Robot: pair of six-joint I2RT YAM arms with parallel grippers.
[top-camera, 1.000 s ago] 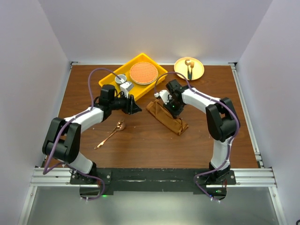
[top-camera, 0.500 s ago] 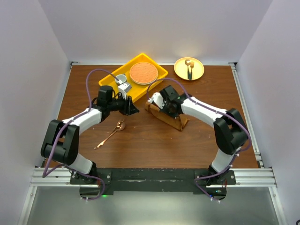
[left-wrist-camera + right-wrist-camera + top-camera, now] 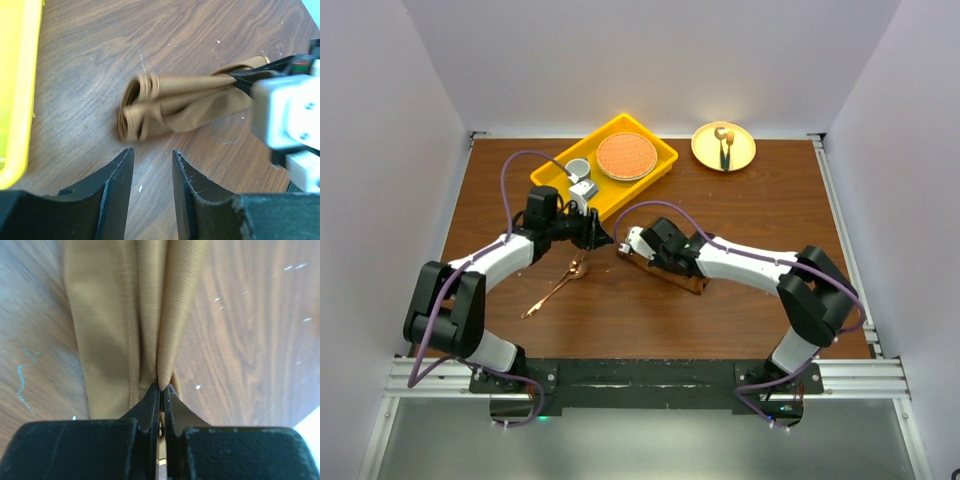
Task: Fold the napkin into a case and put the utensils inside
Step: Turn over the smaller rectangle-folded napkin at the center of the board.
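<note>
The rust-brown napkin [image 3: 692, 285], folded into a narrow oblong case, is held up just over the table's middle. My right gripper [image 3: 638, 255] is shut on one raised fold of it [image 3: 170, 315], jaws pinched together at the cloth [image 3: 161, 386]. My left gripper [image 3: 608, 238] stands open just off the napkin's rolled end [image 3: 137, 112], with bare table between its fingers [image 3: 152, 151]. In the left wrist view the right gripper [image 3: 239, 80] holds the cloth's far part. The copper spoon [image 3: 560, 282] lies on the table to the left, below my left arm, apart from both grippers.
A yellow tray [image 3: 655, 152] at the back holds a round orange plate [image 3: 625, 156] and a small bowl [image 3: 578, 167]; its edge [image 3: 17, 100] is close to my left gripper. A yellow plate [image 3: 740, 150] with a dark-handled utensil [image 3: 725, 150] sits back right.
My right arm has swung left and toward the near edge, drawing the napkin with it toward the left gripper. The left gripper drew back slightly. The spoon stayed put.
</note>
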